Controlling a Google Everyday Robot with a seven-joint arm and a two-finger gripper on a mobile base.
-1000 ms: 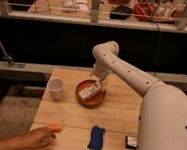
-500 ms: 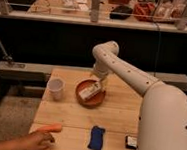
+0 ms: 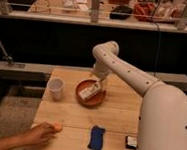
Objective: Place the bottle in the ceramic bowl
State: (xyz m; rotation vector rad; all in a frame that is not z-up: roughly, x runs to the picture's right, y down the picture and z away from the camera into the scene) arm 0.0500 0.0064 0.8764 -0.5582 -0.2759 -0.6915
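Hovering unchanged from the earlier views over the ceramic bowl (image 3: 90, 93) near the bench's (image 3: 117, 117) far edge, the tool (image 3: 99, 84), its grip impossible to tell, leaves the bottle (image 3: 88, 92) lying inside, so placement looks essentially complete

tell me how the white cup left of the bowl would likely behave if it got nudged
The white cup stands upright and looks taller than wide, so a high push might tip it. It is round, so once down it would probably roll on the wooden table. The tool is over the ceramic bowl, apart from it.
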